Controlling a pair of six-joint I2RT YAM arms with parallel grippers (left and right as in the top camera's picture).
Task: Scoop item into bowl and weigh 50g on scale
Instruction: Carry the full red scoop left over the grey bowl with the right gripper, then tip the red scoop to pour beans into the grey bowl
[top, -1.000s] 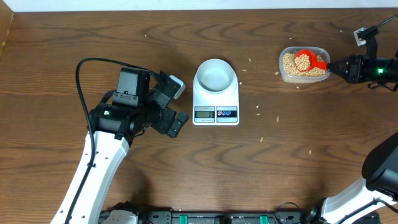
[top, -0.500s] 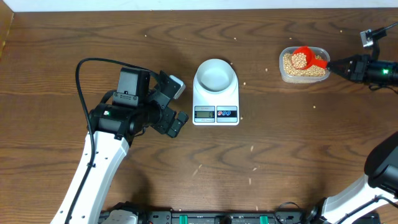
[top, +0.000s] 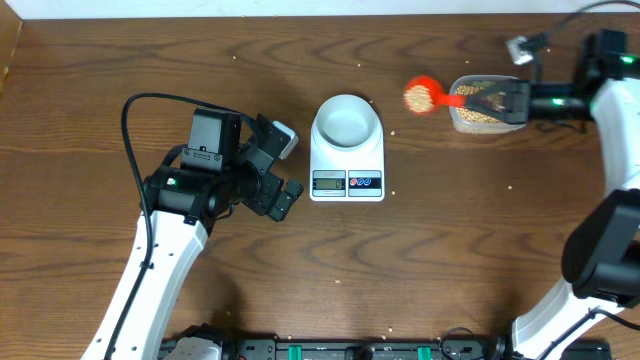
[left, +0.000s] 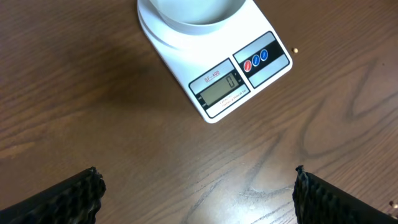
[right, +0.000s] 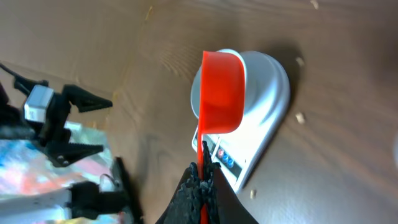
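The pale bowl (top: 346, 122) stands empty on the white scale (top: 347, 181) at mid table. A red scoop (top: 420, 96) heaped with tan beans (top: 416, 97) hangs in the air between the bowl and the clear tub (top: 480, 118). My right gripper (top: 475, 98) is shut on its handle, over the tub. In the right wrist view the scoop (right: 222, 93) hides part of the bowl (right: 264, 81), with the gripper (right: 204, 180) clamped on the handle. My left gripper (top: 290, 168) is open just left of the scale, nothing in it; its fingers (left: 62, 199) frame bare wood below the scale (left: 230, 81).
More beans fill the tub. Loose beans lie scattered on the wood, one right of the scale (top: 391, 135) and one farther right (top: 512, 186). The left arm's black cable (top: 135, 110) loops at the left. The table's far edge runs along the top.
My right arm has swung left and lifted the loaded scoop out of the tub toward the bowl. The left arm has not moved.
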